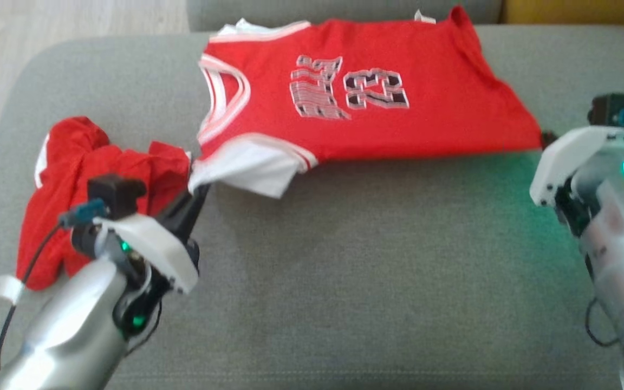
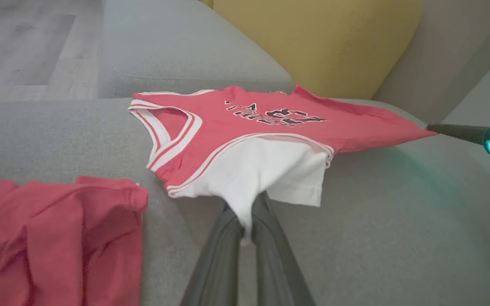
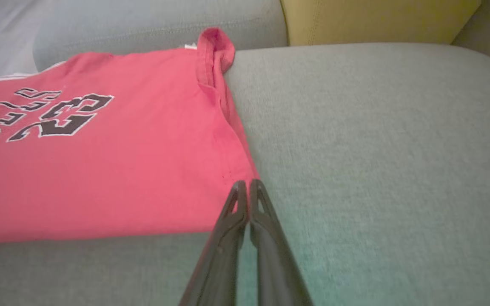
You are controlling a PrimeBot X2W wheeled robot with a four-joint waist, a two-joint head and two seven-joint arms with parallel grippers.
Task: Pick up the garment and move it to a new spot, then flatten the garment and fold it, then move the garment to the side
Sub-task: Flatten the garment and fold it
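Red short-sleeved jersey [image 1: 366,92] w/ white trim & a black-and-white number lies spread over the far half of the grey sofa seat [image 1: 371,271], its far edge up by the backrest. The near edge is pulled straight btwn the two grippers, w/ a shadow under it.

L gripper [image 1: 198,187] is clamped on a flap of white fabric at the jersey's armhole end. In the L wrist view the white cloth drapes over the fingertips [image 2: 227,223] & is nipped btwn them.

R gripper [image 1: 546,140] is closed as well, fingers [image 3: 228,229] pressed together, w/ the jersey's red hem corner pinched at the very tips.

Second red garment [image 1: 84,184] sits crumpled at the seat's left end, just beside the L gripper & close to the white flap; can't tell if they touch. Yellow cushion [image 2: 321,42] stands behind the seat. Pale wood floor [image 1: 73,21] shows past the left end.
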